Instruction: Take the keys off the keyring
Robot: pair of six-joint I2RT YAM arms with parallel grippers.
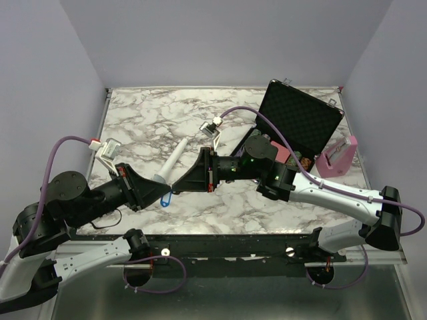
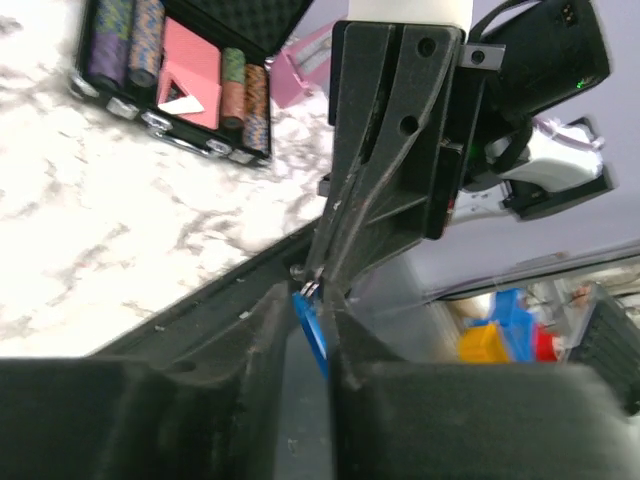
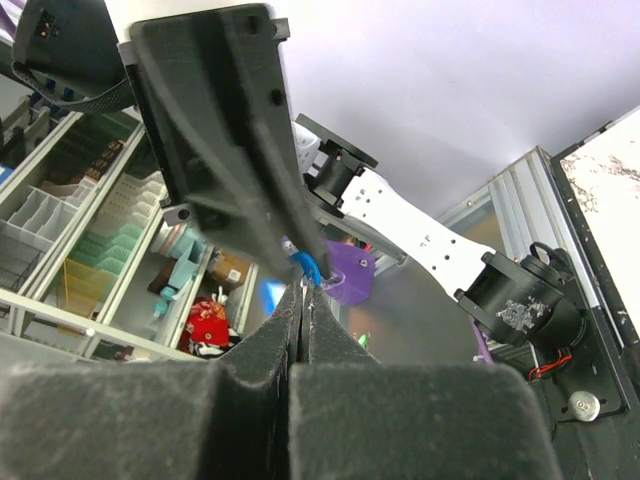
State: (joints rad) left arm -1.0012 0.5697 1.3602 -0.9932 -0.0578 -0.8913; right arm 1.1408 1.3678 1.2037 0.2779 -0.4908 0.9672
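Black fingers, white links, purple cables

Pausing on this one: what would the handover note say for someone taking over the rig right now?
The left gripper is opening at the blue head of the key.
The right gripper is shut, tip to tip with the left, and seems to pinch the keyring.
Done: the right gripper is closed.
Left: the key looks attached to the ring, so it has to be worked off.

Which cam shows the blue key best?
Left wrist: the blue key sits edge-on, close up, between the fingers of the left end effector. Top external shows a small blue outline; right wrist, a blue sliver above the shut right end effector.
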